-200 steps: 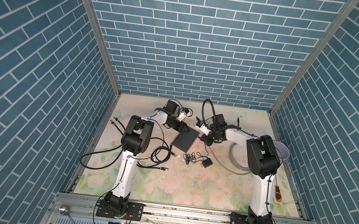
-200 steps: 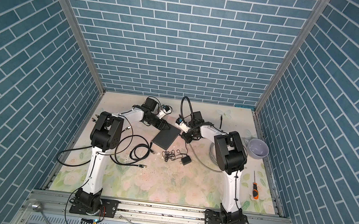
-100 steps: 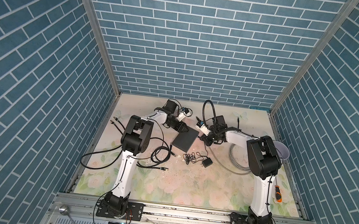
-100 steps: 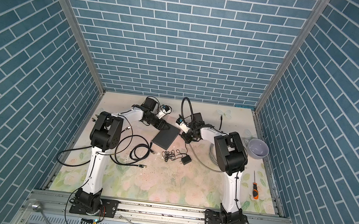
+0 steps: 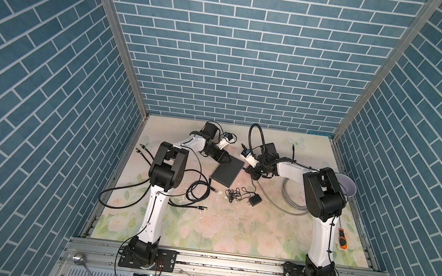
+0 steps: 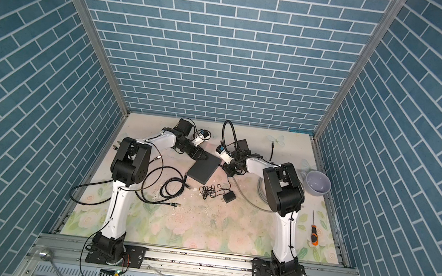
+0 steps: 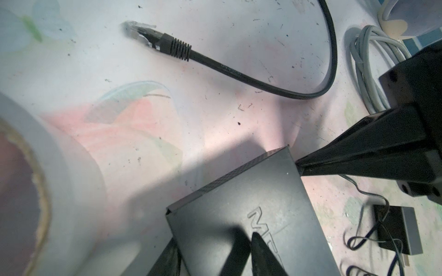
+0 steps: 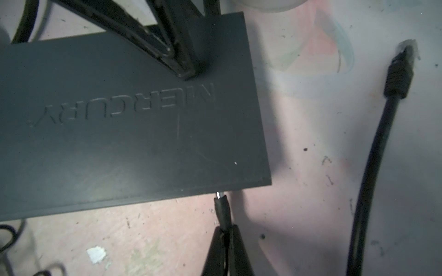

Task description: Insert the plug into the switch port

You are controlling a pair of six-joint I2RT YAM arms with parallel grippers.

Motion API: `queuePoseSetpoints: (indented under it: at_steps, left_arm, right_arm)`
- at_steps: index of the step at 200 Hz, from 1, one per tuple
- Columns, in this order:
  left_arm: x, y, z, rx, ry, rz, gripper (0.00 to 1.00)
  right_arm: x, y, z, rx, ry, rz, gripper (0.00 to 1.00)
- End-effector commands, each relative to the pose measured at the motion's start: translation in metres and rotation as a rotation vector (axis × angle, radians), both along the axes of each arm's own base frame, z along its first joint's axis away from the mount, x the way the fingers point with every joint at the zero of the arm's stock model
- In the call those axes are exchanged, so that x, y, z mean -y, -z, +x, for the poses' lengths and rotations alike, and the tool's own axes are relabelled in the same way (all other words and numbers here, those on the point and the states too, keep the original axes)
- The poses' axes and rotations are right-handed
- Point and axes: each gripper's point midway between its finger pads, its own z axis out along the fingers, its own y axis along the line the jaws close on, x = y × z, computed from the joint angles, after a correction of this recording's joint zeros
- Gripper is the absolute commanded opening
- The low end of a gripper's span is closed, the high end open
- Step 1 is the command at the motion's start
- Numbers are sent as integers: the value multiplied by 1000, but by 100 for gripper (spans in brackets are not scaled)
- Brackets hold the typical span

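"MERCURY" is embossed on the switch (image 8: 134, 133) top

Left end effector (image 5: 225, 159) jaws eased slightly closer together across the switch (image 5: 226, 171) corner

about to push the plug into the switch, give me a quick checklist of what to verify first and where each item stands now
1. Grip on plug: the right end effector is shut on the thin black barrel plug behind its tip. ok
2. Tip lined up with port: the metal tip meets the side edge of the flat matte-black switch box, but the port itself is hidden. cannot tell
3. Plug seated: the metal tip shows outside the box. not ok
4. Switch braced: the left end effector has one finger on the top face and one beside the edge; firmness is unclear. cannot tell
5. Approach path: the black ethernet cable lies apart from the plug. ok
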Motion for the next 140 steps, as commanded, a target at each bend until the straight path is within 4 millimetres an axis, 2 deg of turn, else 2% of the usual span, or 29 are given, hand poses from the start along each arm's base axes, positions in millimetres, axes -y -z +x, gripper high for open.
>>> queuePoseSetpoints:
  at_steps: [1, 22, 35, 56, 83, 110, 140]
  left_arm:
    - [63, 18, -105, -304, 227, -159, 46]
    - [62, 19, -110, -307, 232, -164, 46]
    - [63, 20, -112, -306, 243, -152, 46]
    - [66, 21, -118, -305, 280, -127, 46]
    - [66, 20, -118, -301, 295, -119, 46]
    - [67, 16, -120, -299, 312, -135, 46]
    - [69, 11, -126, -308, 337, -152, 46]
  right_arm:
    - [-97, -62, -2, 228, -151, 275, 0]
    - [-98, -64, 7, 250, -91, 304, 0]
    - [-101, -66, 7, 246, -93, 330, 0]
    - [-107, -71, -5, 226, -153, 369, 0]
    - [-112, -78, -30, 169, -278, 388, 0]
    - [-114, -77, -47, 108, -356, 400, 0]
    - [-117, -73, -43, 120, -346, 395, 0]
